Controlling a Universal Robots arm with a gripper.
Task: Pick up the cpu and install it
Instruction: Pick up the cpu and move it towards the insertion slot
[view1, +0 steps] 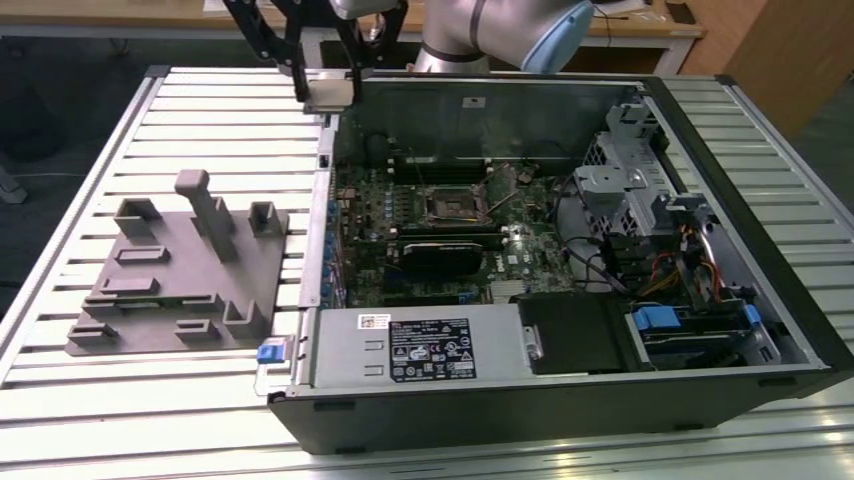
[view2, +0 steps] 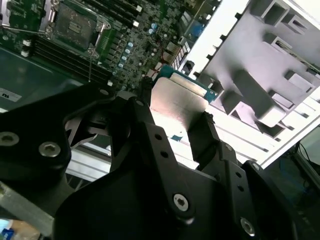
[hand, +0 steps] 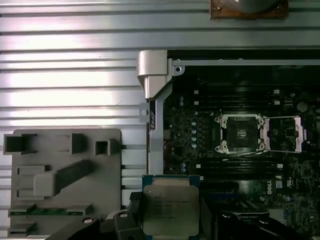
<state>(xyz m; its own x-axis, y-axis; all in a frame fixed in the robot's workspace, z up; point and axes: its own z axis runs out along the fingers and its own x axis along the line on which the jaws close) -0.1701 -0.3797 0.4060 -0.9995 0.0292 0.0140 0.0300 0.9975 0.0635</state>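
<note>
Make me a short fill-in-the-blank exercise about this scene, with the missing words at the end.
1. The gripper is ____ on the cpu.
2. The socket on the motherboard has its frame standing ____, with no chip inside.
3. The grey fixture lies on the exterior view's ____ of the computer case.
Missing words: shut; open; left.

The exterior view looked down from well back on the whole open case (view1: 534, 425) — the first wrist view faced straight down, the second slanted close past the gripper (view2: 176, 109); both shared the socket (hand: 241, 133) (view2: 75, 27).
</note>
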